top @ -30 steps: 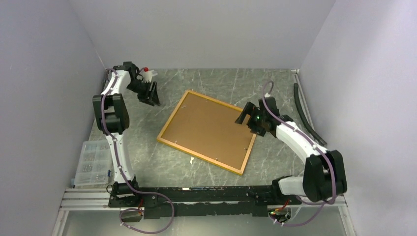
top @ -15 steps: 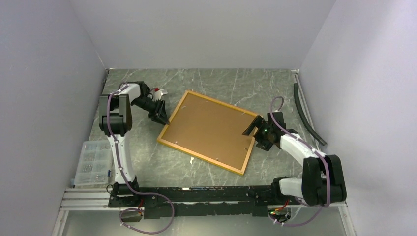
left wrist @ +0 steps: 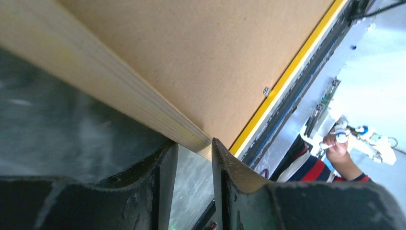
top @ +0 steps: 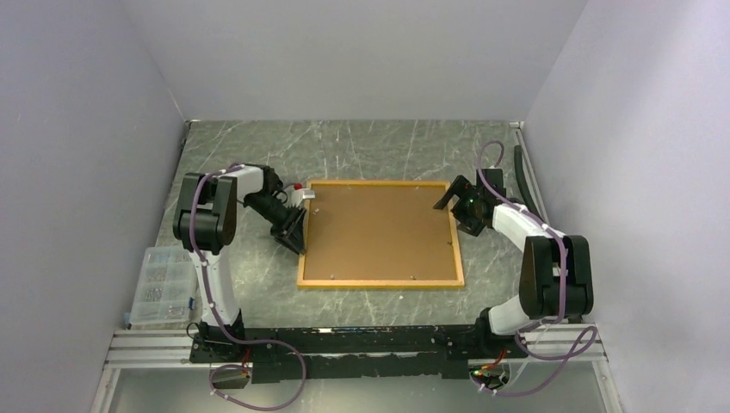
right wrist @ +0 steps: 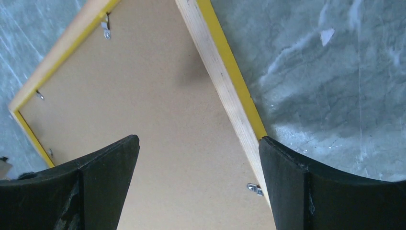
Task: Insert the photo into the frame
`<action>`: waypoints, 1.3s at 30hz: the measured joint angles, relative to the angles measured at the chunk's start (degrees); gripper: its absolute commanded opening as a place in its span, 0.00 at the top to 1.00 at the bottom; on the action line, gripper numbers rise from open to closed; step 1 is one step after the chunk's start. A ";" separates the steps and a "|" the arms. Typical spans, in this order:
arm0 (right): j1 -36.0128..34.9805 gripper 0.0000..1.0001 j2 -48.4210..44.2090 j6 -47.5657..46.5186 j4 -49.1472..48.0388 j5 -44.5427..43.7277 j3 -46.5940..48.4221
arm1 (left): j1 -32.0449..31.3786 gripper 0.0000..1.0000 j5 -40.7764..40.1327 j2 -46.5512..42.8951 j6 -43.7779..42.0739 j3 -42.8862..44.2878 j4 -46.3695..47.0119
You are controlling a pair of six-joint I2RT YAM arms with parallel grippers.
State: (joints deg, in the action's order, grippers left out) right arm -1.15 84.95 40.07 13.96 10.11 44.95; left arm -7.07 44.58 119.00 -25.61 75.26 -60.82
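The frame (top: 379,280) lies face down on the grey marbled counter (top: 379,146), its sides square to the counter's edges. The pale wooden back of the rails is up, and a plain brown backing board (top: 379,232) fills it, with small metal clips along the inner edge. Whether the photo is under that board I cannot tell.

The left pincer (top: 293,231) is down at the frame's left rail. From its own camera the two black fingers (left wrist: 165,167) stand close together with the wooden rail running in between them, grasping it. The right pincer (top: 457,212) sits at the far right corner, released, its fingers spread wide either side of the right rail, the outer one touching it.

A clear plastic parts box (top: 159,284) sits at the counter's near left edge, well apart from the frame.
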 measured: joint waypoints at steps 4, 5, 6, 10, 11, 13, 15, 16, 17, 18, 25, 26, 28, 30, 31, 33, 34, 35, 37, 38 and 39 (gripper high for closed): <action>-0.04 0.00 -1.14 -0.07 0.59 -2.25 1.40 | -1.33 0.57 0.09 -1.44 -1.55 -2.43 -1.40; -0.13 0.01 -2.10 -0.04 1.16 -2.80 1.38 | -1.33 0.56 0.28 -1.66 -1.86 -2.40 -1.75; -0.13 0.01 -3.06 0.00 1.51 -3.58 1.33 | -1.20 0.56 0.39 -1.97 -2.08 -2.38 -2.19; -0.79 0.05 -8.66 0.70 1.46 -4.94 1.01 | 0.68 0.58 0.79 -2.60 -1.66 0.46 -3.98; -1.51 0.05 -9.64 1.14 0.92 -5.05 1.03 | 1.55 0.58 0.92 -2.51 -1.16 1.92 -3.93; -4.50 0.07 -10.14 2.03 -0.28 -5.09 1.29 | 3.56 0.58 1.73 -1.92 0.42 5.70 -3.56; -9.01 0.10 -8.72 2.97 -0.87 -4.79 2.36 | 5.49 0.58 2.75 -0.09 2.73 10.21 -2.01; -11.82 0.12 -7.19 3.45 -1.31 -4.33 3.48 | 6.14 0.59 3.28 1.01 3.63 11.87 -1.16; -14.01 0.13 -5.70 4.00 -1.81 -3.82 4.52 | 6.62 0.59 3.91 2.19 4.46 13.31 -0.35; -16.87 0.13 -3.43 4.61 -2.51 -3.34 6.14 | 6.99 0.60 4.74 3.91 5.66 14.84 0.74; -29.99 0.18 12.52 8.76 -8.83 0.63 16.90 | 6.49 0.66 10.80 12.13 10.43 16.39 3.63; -31.17 0.18 14.80 9.33 -9.77 1.11 18.49 | 6.45 0.67 11.15 12.13 10.49 16.11 3.74; -33.07 0.19 18.86 10.23 -11.06 2.27 21.73 | 6.29 0.68 11.32 12.13 10.51 15.80 4.24; -34.71 0.21 23.12 11.13 -12.04 3.43 25.53 | 6.23 0.70 11.52 12.13 10.54 15.34 4.81; -35.36 0.22 25.14 11.52 -12.57 4.00 27.34 | 6.23 0.71 11.54 12.11 10.56 15.08 5.03; -36.41 0.23 28.72 12.35 -13.42 4.87 30.51 | 6.25 0.76 11.96 12.11 11.15 14.60 5.44; -36.85 0.23 30.40 12.74 -13.88 5.42 31.91 | 6.25 0.79 12.13 12.09 11.45 14.36 5.62; -37.20 0.24 31.63 13.07 -14.23 5.70 32.87 | 6.25 0.81 12.44 12.09 11.80 14.14 5.70; -37.90 0.25 34.16 14.03 -14.86 6.64 34.56 | 6.27 0.84 12.87 12.09 12.63 13.77 5.77; -38.21 0.25 35.17 14.49 -15.17 7.02 35.06 | 6.27 0.85 13.11 12.09 13.03 13.62 5.75; -38.42 0.25 35.87 14.82 -15.45 7.19 35.36 | 6.27 0.86 13.44 12.09 13.33 13.40 5.84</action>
State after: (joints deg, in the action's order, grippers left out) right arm -39.57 120.81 54.89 -1.50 17.30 80.31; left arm -0.80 58.02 131.09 -12.27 88.66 -54.98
